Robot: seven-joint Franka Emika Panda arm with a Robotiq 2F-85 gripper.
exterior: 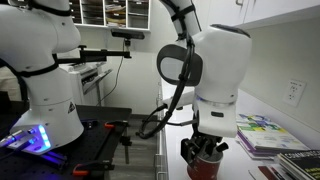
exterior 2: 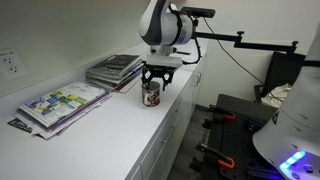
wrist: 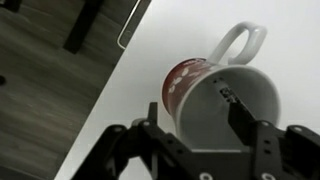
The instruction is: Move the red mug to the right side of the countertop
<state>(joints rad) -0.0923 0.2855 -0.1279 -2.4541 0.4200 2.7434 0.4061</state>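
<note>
The red mug (wrist: 200,80) stands upright on the white countertop (wrist: 150,60), with its pale inside showing, its handle pointing away and a small dark item inside. My gripper (wrist: 196,118) is open and lowered over the mug's rim. One finger is outside the red wall and the other is inside the cup, with the wall between them and neither visibly pressing it. In both exterior views the gripper (exterior: 203,148) (exterior 2: 155,78) sits right on top of the mug (exterior: 203,165) (exterior 2: 151,95), near the counter's front edge (exterior 2: 110,130).
Stacked books (exterior 2: 115,70) and colourful magazines (exterior 2: 60,102) lie along the wall side of the counter; they also show in an exterior view (exterior: 262,135). A wall outlet (exterior 2: 10,63) is behind. The dark cart (exterior: 100,130) with the robot base stands beside the counter.
</note>
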